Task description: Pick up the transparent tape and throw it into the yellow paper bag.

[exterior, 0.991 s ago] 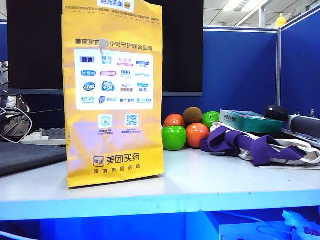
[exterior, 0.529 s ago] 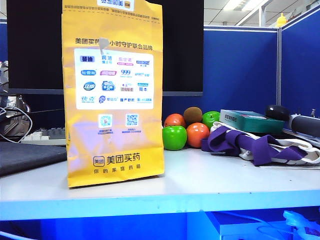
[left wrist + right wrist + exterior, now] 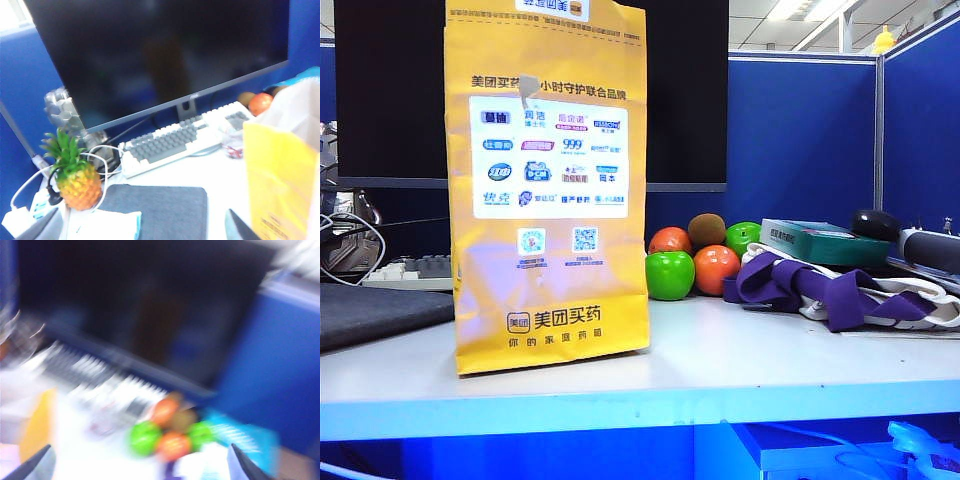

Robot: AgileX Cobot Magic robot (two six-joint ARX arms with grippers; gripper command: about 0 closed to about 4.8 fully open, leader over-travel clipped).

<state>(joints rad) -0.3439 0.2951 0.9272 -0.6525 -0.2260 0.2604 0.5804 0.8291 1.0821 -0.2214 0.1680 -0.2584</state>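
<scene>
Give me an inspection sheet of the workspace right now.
Surface: white table, bare in front.
Job's things: yellow paper bag upright; a small clear object by the keyboard, possibly the tape, too blurred to tell.
Clutter: fruit pile, purple cloth, teal box, pineapple, grey mat.
Grippers: left gripper and right gripper both above the table, jaws wide apart, holding nothing.
Cables: white cable near the pineapple.
Surroundings: dark monitor, blue partitions.
</scene>
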